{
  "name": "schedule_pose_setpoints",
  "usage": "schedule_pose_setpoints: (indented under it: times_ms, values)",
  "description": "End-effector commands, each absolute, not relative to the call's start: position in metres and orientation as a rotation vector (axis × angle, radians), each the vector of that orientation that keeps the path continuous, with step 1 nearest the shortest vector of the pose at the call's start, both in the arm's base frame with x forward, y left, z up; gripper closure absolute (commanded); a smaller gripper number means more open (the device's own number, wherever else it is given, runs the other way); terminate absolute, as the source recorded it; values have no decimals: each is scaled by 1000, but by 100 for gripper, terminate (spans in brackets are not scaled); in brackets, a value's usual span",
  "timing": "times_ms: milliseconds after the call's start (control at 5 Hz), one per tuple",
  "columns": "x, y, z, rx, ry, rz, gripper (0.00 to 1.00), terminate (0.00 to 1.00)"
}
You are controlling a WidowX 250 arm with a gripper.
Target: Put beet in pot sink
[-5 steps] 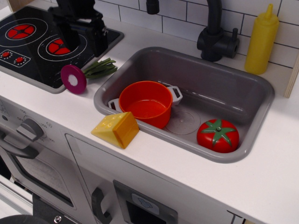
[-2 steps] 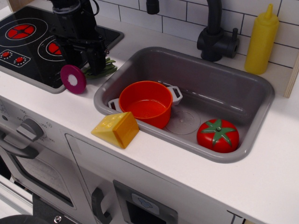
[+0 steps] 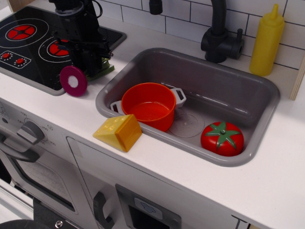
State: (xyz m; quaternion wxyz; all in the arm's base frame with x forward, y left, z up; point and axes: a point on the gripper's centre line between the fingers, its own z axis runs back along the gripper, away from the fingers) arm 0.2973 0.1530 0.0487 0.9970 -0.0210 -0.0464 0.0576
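The beet [image 3: 73,81] lies on the white counter between the stove and the sink, its magenta flat face with a white centre turned to the front. Its green stalks [image 3: 104,71] run back right and are mostly hidden under my gripper [image 3: 93,67]. The black gripper has come down onto the stalks just behind the beet's body; its fingertips are hidden against the dark body, so I cannot tell how the jaws stand. The orange-red pot [image 3: 148,105] stands empty in the left part of the grey sink [image 3: 248,90].
A yellow cheese wedge [image 3: 118,132] sits on the counter at the sink's front left rim. A red tomato [image 3: 222,138] lies in the sink's front right corner. A black tap [image 3: 219,33] and a yellow bottle [image 3: 267,42] stand behind the sink. A black stove [image 3: 28,43] is at the left.
My gripper has moved right and down from over the stove onto the beet's stalks. The beet's body has shifted slightly to the left.
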Motion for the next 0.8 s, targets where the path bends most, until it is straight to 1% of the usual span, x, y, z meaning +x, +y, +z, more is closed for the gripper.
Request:
schedule_pose_setpoints:
  times_ms: [0, 200, 400, 600]
  values:
    - [310, 140, 76, -25, -179, 134, 100, 0]
    - [317, 123, 101, -63, -255, 218, 100, 0]
    - [328, 100, 123, -113, -311, 293, 100, 0]
    - [336, 77, 114, -99, -364, 327, 100, 0]
